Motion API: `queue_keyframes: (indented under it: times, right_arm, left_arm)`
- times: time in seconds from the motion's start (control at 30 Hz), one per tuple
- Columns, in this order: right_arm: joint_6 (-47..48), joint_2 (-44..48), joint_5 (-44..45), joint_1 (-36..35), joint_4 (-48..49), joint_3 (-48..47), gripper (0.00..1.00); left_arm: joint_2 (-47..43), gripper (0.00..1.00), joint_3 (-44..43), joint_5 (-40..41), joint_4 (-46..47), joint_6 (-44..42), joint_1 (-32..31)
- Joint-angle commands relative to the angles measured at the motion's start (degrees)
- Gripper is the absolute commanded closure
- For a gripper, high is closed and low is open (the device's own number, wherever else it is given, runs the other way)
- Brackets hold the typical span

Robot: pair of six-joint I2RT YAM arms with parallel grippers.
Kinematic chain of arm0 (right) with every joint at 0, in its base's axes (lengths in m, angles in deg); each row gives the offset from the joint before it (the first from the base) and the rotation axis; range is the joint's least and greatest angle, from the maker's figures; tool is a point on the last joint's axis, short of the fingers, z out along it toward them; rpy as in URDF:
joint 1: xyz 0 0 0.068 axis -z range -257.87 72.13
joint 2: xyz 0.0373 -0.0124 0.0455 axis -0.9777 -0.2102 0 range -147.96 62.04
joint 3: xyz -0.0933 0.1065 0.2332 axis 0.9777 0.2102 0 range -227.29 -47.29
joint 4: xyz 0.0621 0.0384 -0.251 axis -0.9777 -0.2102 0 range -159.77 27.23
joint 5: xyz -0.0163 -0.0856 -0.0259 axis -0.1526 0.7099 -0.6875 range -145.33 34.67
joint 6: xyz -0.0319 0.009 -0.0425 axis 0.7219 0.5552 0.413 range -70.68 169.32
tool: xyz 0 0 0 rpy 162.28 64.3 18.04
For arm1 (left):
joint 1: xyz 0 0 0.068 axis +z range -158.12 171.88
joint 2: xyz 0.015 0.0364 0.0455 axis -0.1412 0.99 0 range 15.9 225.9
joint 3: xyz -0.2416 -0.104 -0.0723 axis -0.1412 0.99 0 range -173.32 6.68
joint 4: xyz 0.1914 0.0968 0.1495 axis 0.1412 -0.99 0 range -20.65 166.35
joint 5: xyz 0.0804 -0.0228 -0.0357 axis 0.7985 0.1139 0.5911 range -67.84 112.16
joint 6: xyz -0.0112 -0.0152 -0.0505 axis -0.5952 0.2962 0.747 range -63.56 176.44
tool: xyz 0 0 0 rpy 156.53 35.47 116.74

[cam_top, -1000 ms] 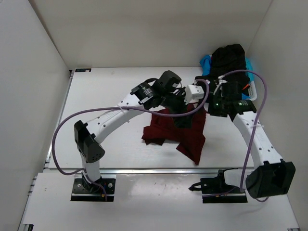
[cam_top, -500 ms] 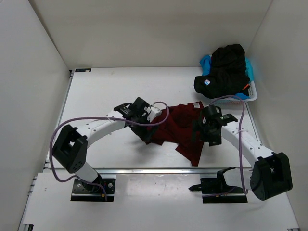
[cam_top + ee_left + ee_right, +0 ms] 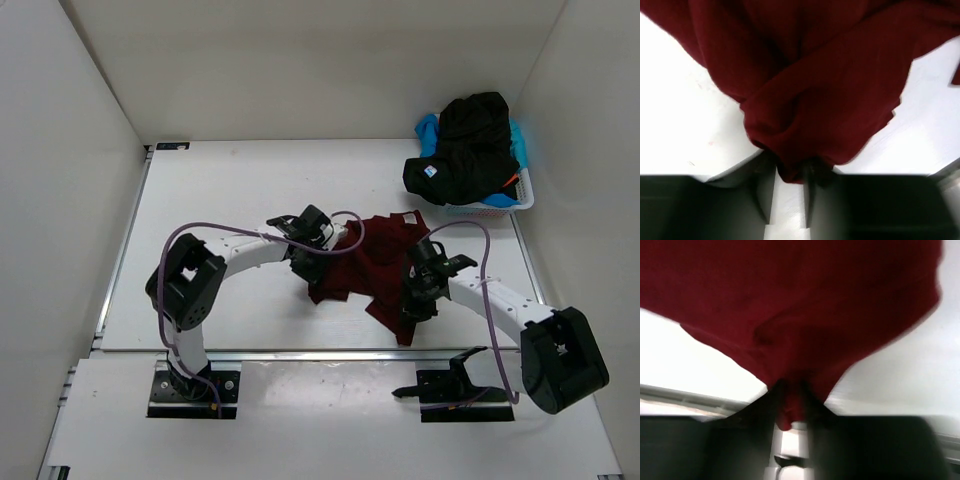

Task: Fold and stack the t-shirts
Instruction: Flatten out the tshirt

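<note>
1. Gripping the dark red t-shirt (image 3: 372, 262) at two places is the step in hand. It lies crumpled on the table (image 3: 220, 200), near the middle and a little to the right, between the two arms.
2. The left gripper (image 3: 790, 176) pinches a bunched fold at the shirt's left side. In the left wrist view the red cloth is squeezed between the jaws and hangs out past them.
3. The right gripper (image 3: 790, 405) pinches the shirt's right side. That view is blurred, but a tongue of red cloth sits plainly between the fingers.
4. The black t-shirt (image 3: 470, 140) is heaped over the white basket (image 3: 522, 204) at the far right corner, well apart from the red one. A light blue t-shirt (image 3: 428, 128) shows under it.
5. Nothing on the table is folded and no stack is begun, so I judge the task to be at its early part.
6. The next move, as I judge it, is to lift both holds and draw them apart so that the shirt opens and can be laid flat.
7. That calls for holds on matching points, such as two shoulders or two hem corners. Which parts are held I cannot tell, as the cloth is too bunched.
8. A thick bunch may take in more than one layer, so the shirt may come up twisted and need a fresh grip.
</note>
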Motion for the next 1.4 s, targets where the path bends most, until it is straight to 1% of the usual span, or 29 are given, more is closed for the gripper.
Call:
queue_keyframes:
  times: [0.0, 0.03, 0.07, 0.13, 0.23, 0.3, 0.33, 0.4, 0.43, 0.47, 0.5, 0.53, 0.6, 0.7, 0.73, 0.8, 0.87, 0.9, 0.93, 0.97, 1.0, 1.03, 1.1, 1.17, 1.2, 1.23, 1.27, 1.3, 1.37]
  right_arm:
    - [-0.18, -1.17, -1.06, 1.28, 4.42, 0.41, 0.93]
    - [0.35, -1.35, -1.24, 2.07, 4.77, 0.33, 1.00]
    - [1.31, -1.44, -1.41, 3.21, 5.04, -0.46, 1.00]
    - [3.60, -1.87, -0.19, 4.97, 4.78, -3.44, 0.99]
    - [8.77, -5.37, 2.36, 5.07, 5.04, -13.10, 1.00]
    - [12.21, -9.33, 4.38, 4.90, 2.85, -26.32, 1.00]
    - [14.83, -12.39, 5.52, 4.63, 0.93, -29.79, 1.00]
    - [18.97, -17.31, 10.08, 4.37, -1.89, -45.04, 1.00]
    - [20.38, -20.13, 10.88, 4.71, -3.38, -48.77, 1.00]
    - [22.05, -22.77, 13.41, 4.63, -4.01, -55.68, 1.00]
    - [22.50, -23.32, 13.70, 4.63, -4.36, -61.23, 0.99]
    - [22.16, -24.45, 13.35, 6.02, -4.11, -63.81, 1.00]
    - [21.89, -24.38, 12.21, 6.30, -4.02, -65.06, 1.00]
    - [24.26, -23.24, 14.75, 2.53, -3.49, -60.17, 1.00]
    - [25.13, -22.19, 14.67, 0.69, -3.40, -56.49, 1.00]
    - [26.37, -19.73, 16.51, -2.31, -3.83, -50.67, 1.00]
    - [26.63, -18.32, 16.17, -5.29, -3.93, -43.39, 1.00]
    - [25.85, -17.88, 14.95, -6.35, -4.27, -41.62, 1.00]
    - [25.24, -17.61, 12.50, -6.79, -4.71, -37.94, 1.00]
    - [25.14, -17.35, 10.91, -6.45, -4.28, -33.99, 0.92]
    - [24.53, -17.17, 8.45, -5.92, -4.37, -32.56, 0.76]
    - [24.09, -17.08, 5.47, -5.57, -4.63, -29.50, 0.69]
    - [23.39, -15.86, 2.65, -3.47, -4.63, -25.88, 0.58]
    - [22.34, -14.28, 1.92, -2.06, -4.37, -22.63, 0.51]
    - [22.24, -12.44, 2.01, -0.92, -3.76, -21.92, 0.45]
    - [21.81, -10.42, 2.36, -0.65, -3.14, -20.87, 0.37]
    - [21.54, -9.62, 2.45, 0.57, -1.83, -19.64, 0.34]
    - [20.76, -7.87, 2.63, 1.89, -0.25, -19.10, 0.28]
    - [18.82, -5.84, 2.45, 4.71, 2.21, -17.53, 0.26]
  left_arm:
    - [0.32, 0.78, -0.84, -0.27, 1.66, 2.09, 2.13]
    - [-0.11, 0.96, -0.66, -0.80, 1.31, 2.36, 3.01]
    - [-0.12, 1.00, -0.57, -0.19, 1.48, 1.49, 3.89]
    - [-1.43, 1.00, -2.49, 1.47, 0.08, -0.36, 5.13]
    - [-4.85, 1.00, -7.05, 6.56, -2.03, -5.70, 9.59]
    - [-6.53, 1.00, -11.72, 9.99, -3.44, -10.45, 13.47]
    - [-7.49, 1.00, -15.30, 14.18, -4.22, -11.87, 15.74]
    - [-10.12, 1.00, -21.99, 22.53, -3.36, -18.96, 19.09]
    - [-10.48, 1.00, -23.32, 23.97, -1.87, -20.83, 19.54]
    - [-12.75, 1.00, -24.12, 28.07, 0.93, -25.54, 19.11]
    - [-13.82, 1.00, -23.95, 31.51, 2.26, -30.38, 17.97]
    - [-16.61, 1.00, -22.04, 32.59, 5.32, -32.86, 17.27]
    - [-23.20, 1.00, -16.15, 35.14, 8.16, -40.32, 12.71]
    - [-30.76, 1.00, 0.42, 35.06, 6.33, -42.64, 7.00]
    - [-31.57, 1.00, 3.27, 34.88, 5.53, -41.77, 5.93]
    - [-35.43, 0.93, 13.00, 33.84, 3.69, -38.96, 5.83]
    - [-37.81, 0.83, 18.03, 31.02, 1.24, -34.75, 7.67]
    - [-39.47, 0.71, 20.15, 28.14, -0.70, -33.95, 9.51]
    - [-40.88, 0.49, 21.21, 24.63, -2.11, -33.16, 11.00]
    - [-41.59, 0.38, 22.70, 23.29, -4.56, -32.45, 11.80]
    - [-43.43, 0.18, 24.29, 21.71, -5.89, -31.92, 12.42]
    - [-45.10, 0.02, 24.91, 20.22, -6.77, -31.48, 12.86]
    - [-47.04, 0.01, 24.39, 17.06, -11.76, -29.99, 13.30]
    - [-48.98, 0.02, 22.82, 14.42, -13.71, -27.37, 14.96]
    - [-49.94, 0.01, 22.02, 13.88, -14.33, -26.39, 15.58]
    - [-50.65, 0.02, 21.23, 12.74, -13.90, -24.90, 18.11]
    - [-50.57, 0.01, 21.31, 13.43, -13.03, -23.23, 20.49]
    - [-49.78, 0.02, 21.40, 13.78, -11.46, -21.83, 21.55]
    - [-44.09, 0.01, 20.62, 15.71, -9.86, -17.61, 24.10]
